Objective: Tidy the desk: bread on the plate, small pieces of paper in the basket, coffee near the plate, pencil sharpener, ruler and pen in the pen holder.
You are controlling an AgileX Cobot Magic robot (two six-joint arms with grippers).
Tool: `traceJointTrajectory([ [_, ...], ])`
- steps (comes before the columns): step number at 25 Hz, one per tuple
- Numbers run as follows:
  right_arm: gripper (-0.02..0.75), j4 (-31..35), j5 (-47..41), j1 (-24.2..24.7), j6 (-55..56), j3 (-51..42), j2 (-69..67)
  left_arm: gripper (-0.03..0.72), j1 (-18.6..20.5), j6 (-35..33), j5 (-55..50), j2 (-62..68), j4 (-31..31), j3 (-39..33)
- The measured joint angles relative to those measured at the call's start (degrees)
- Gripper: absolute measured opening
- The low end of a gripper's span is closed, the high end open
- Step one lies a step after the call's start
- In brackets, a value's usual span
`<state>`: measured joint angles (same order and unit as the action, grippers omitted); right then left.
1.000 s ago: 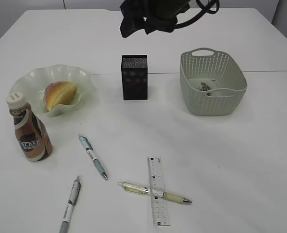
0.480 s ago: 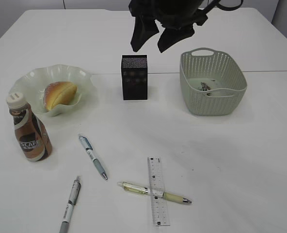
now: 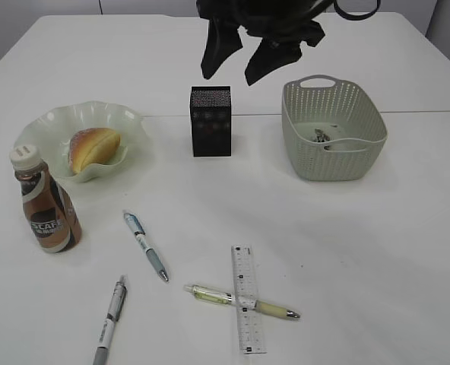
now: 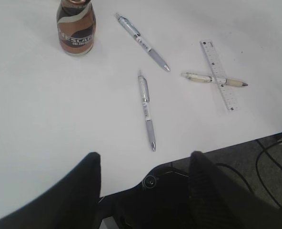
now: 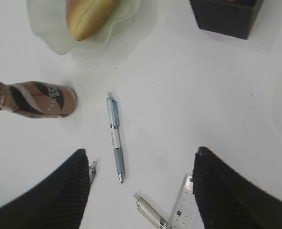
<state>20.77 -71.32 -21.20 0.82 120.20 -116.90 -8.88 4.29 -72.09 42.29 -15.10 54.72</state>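
The bread [image 3: 93,148] lies on the green plate [image 3: 130,122], with the coffee [image 3: 46,205] upright just in front-left of it. The pen holder [image 3: 210,122] stands mid-table and the basket [image 3: 347,163] to its right holds a small scrap [image 3: 320,135]. A blue-clip pen [image 3: 145,245], a grey pen [image 3: 111,319] and a yellowish pen [image 3: 274,308] crossing the ruler [image 3: 247,334] lie near the front. My right gripper [image 3: 230,74] hangs high above the pen holder, open and empty [image 5: 140,151]. My left gripper [image 4: 145,155] is open over the desk's front edge, empty. The pencil sharpener is out of view.
The desk's front edge [image 4: 255,138] runs under the left gripper, with dark floor and cables beyond it. Bare white tabletop [image 3: 347,243] lies between the basket and the ruler.
The right gripper has shifted to the right and slightly down above the pen holder, still open. Nothing on the desk has moved.
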Motion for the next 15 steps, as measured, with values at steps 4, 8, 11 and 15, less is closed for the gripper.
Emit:
traceJointTrajectory([
  [4, 0.497, -8.2, -0.11, -0.75, 11.52, 0.0, 0.0, 0.433, 0.0, 0.0, 0.0, 0.0, 0.0, 0.0],
  [8, 0.497, -11.57, -0.21, -3.33, 17.67, 0.0, 0.0, 0.433, 0.0, 0.0, 0.0, 0.0, 0.0, 0.0],
  [11, 0.497, -11.9, -0.21, -6.57, 18.86, -0.42, 0.0, 0.433, 0.0, -0.1, 0.0, 0.0, -0.11, 0.0],
  [15, 0.497, -12.04, -0.21, -9.3, 20.05, -4.58, 0.0, 0.433, 0.0, -0.1, 0.0, 0.0, -0.35, 0.0],
])
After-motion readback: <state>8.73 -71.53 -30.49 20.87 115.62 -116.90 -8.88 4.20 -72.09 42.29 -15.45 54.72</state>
